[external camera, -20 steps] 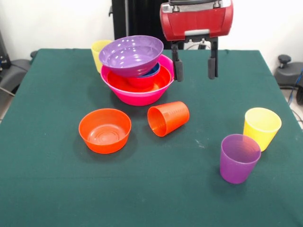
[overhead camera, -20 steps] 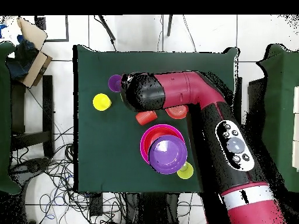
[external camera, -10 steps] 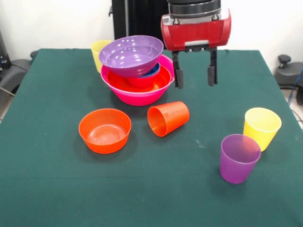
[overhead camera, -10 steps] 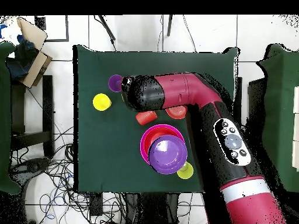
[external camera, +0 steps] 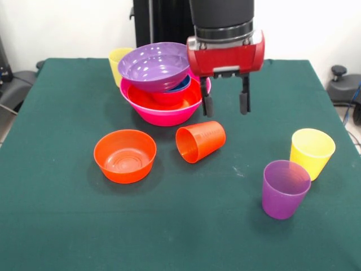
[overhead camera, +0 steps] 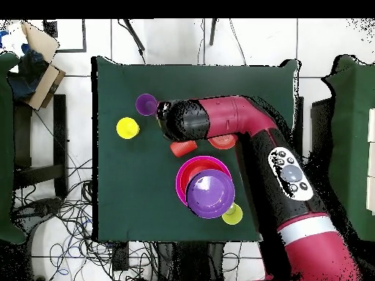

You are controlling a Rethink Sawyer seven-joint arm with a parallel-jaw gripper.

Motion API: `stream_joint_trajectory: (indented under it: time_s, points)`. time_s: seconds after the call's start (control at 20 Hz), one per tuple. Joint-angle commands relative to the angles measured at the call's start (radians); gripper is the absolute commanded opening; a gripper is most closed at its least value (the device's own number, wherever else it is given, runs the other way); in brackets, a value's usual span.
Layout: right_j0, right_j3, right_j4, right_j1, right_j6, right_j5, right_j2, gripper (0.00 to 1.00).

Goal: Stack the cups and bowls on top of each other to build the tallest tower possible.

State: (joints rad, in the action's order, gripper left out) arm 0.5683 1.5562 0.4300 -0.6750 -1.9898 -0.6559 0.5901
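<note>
The tool (external camera: 225, 105) hangs open with nothing in it. Its two black fingers (external camera: 208, 105) point down. The orange cup (external camera: 201, 141) lies on its side on the green worktop (external camera: 67, 226), just below the tool and a little to the left in the front view. The cup's open mouth faces the front left, and its closed end points toward the back right. So the cup's long side runs at a slant under the tool. The tower (external camera: 162, 84) sits just behind, with the purple bowl (external camera: 156, 65) tipped on top. I think the tool must drop down and turn to grab the cup across its round sides.
</note>
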Motion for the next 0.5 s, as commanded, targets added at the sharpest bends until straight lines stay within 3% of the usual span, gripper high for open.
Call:
stream_joint_trajectory:
  time_s: [0.05,0.5]
  points:
    - [0.021,-0.007,0.086,0.074,0.172,0.015,0.017,1.00]
    - [0.034,-0.036,0.105,0.099,0.187,0.005,0.035,1.00]
